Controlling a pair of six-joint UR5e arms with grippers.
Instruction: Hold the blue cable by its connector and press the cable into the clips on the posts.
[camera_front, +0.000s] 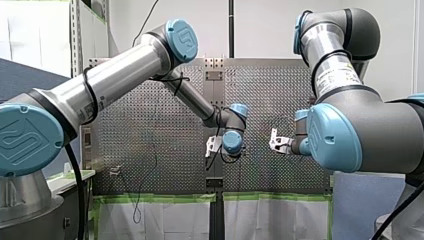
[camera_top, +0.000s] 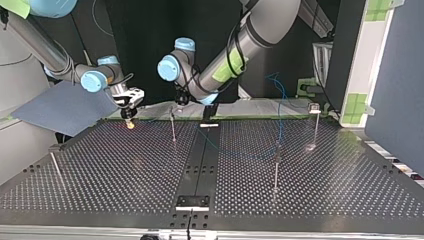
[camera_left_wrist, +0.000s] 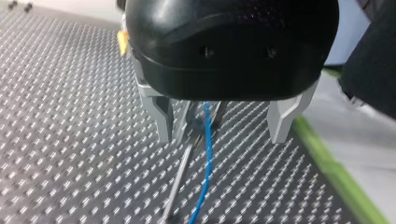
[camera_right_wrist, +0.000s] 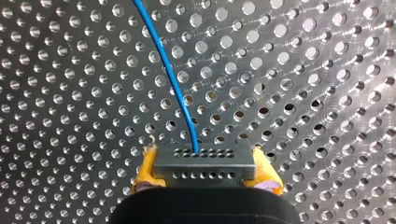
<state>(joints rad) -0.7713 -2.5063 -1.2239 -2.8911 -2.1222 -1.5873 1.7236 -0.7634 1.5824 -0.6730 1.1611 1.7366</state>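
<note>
A: Right gripper (camera_right_wrist: 204, 173)?
B: Yellow pads clamped on the grey connector (camera_right_wrist: 204, 158); cable (camera_right_wrist: 172, 81) runs off ahead over the table (camera_right_wrist: 70, 93).
A: Left gripper (camera_left_wrist: 220, 134)?
B: Metal fingers apart, astride cable and a post (camera_left_wrist: 180, 179). Top view: cable loops right of centre.

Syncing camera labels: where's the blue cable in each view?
Front view: too thin to make out.
Top view: blue cable droops at the right, then crosses the middle low.
Left wrist view: between the fingers of the open left tool, beside a post.
Right wrist view: runs from the connector gripped by the right tool.
Shared landmark: perforated table.
</note>
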